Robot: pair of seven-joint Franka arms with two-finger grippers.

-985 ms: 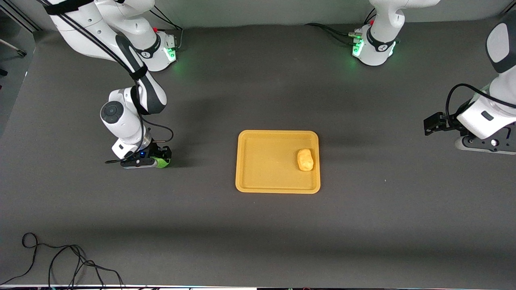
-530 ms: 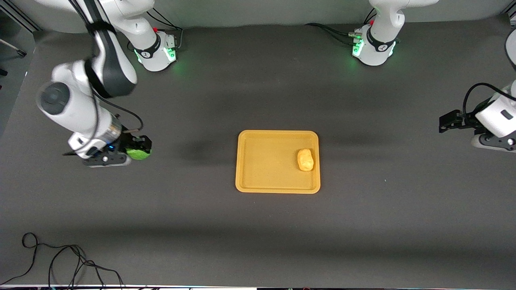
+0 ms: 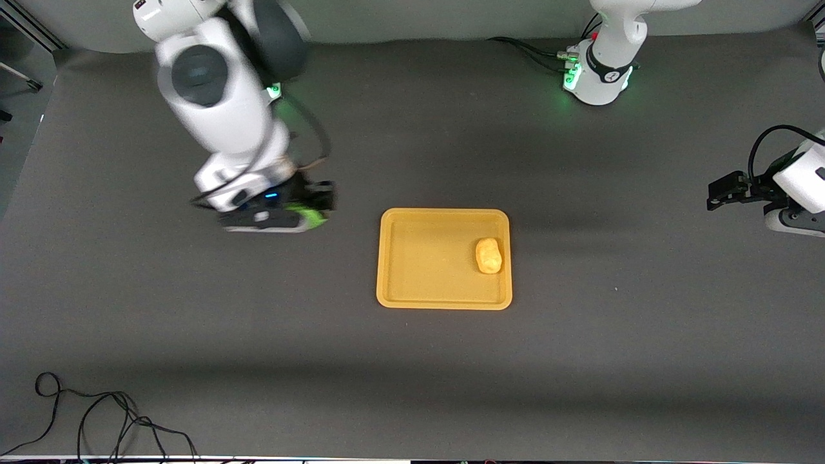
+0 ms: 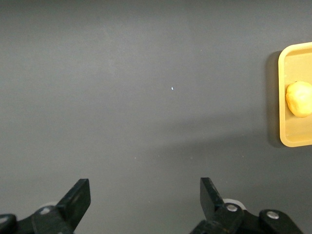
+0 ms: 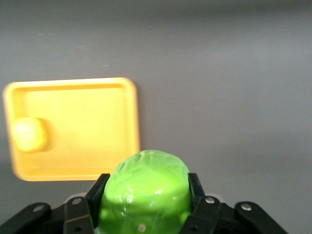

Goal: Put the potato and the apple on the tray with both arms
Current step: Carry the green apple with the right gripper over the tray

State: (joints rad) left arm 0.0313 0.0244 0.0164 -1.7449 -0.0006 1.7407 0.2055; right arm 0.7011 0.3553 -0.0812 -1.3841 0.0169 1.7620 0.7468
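While the left tool is waiting wide open and empty, the right tool is gripping the apple above bare surface beside the tray holding the potato.

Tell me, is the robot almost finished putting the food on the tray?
Halfway. The potato already lies on the tray. The right gripper holds the apple in the air beside the tray. The left gripper waits open, empty.

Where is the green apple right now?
The apple is up in the air, gripped by the right gripper over bare table beside the tray, toward the right arm's end. It's not on the tray yet.
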